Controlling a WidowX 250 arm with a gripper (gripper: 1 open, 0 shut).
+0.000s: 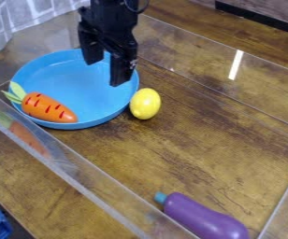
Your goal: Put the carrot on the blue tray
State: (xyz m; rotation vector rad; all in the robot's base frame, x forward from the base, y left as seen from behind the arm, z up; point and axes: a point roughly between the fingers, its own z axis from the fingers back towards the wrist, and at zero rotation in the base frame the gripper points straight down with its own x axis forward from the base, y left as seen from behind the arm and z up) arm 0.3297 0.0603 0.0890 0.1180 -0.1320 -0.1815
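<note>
The small stubby orange toy carrot [50,108], with dark ridge lines and pale green leaves, lay inside the large round bright blue shallow plastic dish [106,101], near its left rim in the left part of the frame. Its leafy end pointed toward the upper left. The black gripper [107,58] was above the dish at the upper centre-left, its jaws wide open and holding nothing, apart from the carrot. A yellow lemon [146,104] sat just beside the dish's right side on the brown wooden tabletop [191,126]. A purple eggplant [206,218] with a teal stem end lay well apart from them, at the bottom right of the frame.
</note>
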